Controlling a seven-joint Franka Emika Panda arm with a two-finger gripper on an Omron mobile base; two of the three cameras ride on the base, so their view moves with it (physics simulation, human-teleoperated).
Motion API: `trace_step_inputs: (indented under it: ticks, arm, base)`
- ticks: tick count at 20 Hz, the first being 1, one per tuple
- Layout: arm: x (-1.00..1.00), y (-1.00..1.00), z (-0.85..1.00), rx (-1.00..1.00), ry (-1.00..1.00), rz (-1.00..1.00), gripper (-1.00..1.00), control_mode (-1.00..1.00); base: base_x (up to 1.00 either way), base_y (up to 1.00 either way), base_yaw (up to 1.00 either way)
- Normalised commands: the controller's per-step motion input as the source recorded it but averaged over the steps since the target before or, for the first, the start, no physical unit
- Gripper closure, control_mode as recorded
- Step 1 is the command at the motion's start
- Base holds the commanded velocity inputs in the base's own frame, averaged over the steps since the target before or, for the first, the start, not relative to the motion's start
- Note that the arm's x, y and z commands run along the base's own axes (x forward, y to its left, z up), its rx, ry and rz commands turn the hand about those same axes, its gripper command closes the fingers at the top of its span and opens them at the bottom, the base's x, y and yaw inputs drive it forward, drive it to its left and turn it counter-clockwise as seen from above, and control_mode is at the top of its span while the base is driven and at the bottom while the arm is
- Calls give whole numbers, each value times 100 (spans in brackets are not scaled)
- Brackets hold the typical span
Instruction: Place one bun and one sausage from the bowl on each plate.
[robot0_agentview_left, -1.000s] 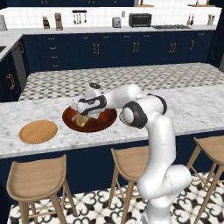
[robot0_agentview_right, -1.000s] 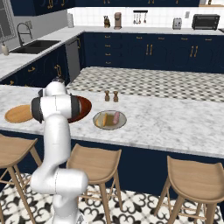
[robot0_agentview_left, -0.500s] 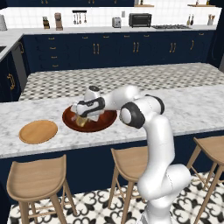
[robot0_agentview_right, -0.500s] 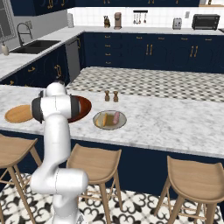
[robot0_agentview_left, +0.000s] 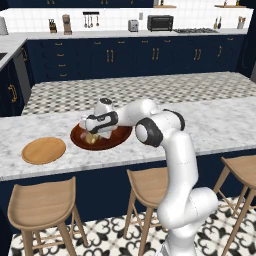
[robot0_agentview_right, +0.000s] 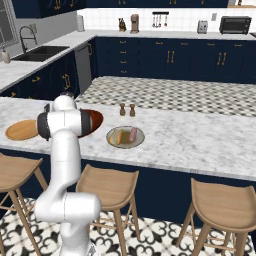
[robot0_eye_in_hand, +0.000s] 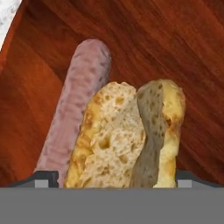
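- compared with a second ago the hand (robot0_agentview_left: 91, 134) has dipped a bit lower into the bowl (robot0_agentview_left: 117, 136) on the table (robot0_agentview_left: 225, 120), and the base cams haven't shifted, so that's the arm moving, not the camera.
- fingers are spread about as wide as they go and nothing is gripped yet (no closing so far).
- what that means, i reckon: it's the tail end of the approach for the second serving. the grey-rimmed plate (robot0_agentview_right: 112, 141) already has a bun (robot0_agentview_right: 118, 136) and a sausage (robot0_agentview_right: 133, 134) on it, while the wooden plate (robot0_agentview_left: 44, 150) over to the robot's left sits bare.
- from the hand view, the remaining bun (robot0_eye_in_hand: 131, 135) sits right between the two fingertips, long axis pointing away from the camera, torn crumb face up on one half and a shadowed half beside it.
- the remaining sausage (robot0_eye_in_hand: 78, 100) lies touching the bun's side, just past one fingertip. looks like that finger comes down at the seam between the two, so i'd guess it could nudge or pinch the sausage along with the bun.
- my take: next is close on the bun, lift, carry to the wooden plate.
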Motion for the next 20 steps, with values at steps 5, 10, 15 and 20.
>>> trace_step_inputs:
  ticks: [5, 10, 15, 20]
  arm:
    - [7, 6, -16, 0, 1, 0, 100, -100]
    - [-1, -1, 0, 0, 0, 0, 100, -100]
    - [-43, -19, 36, 0, 0, 0, 100, -100]
    - [-35, 62, 59, -3, 0, 7, 100, -100]
  base:
    - [0, 0, 0]
    - [0, 0, 0]
    - [0, 0, 0]
    - [0, 0, 0]
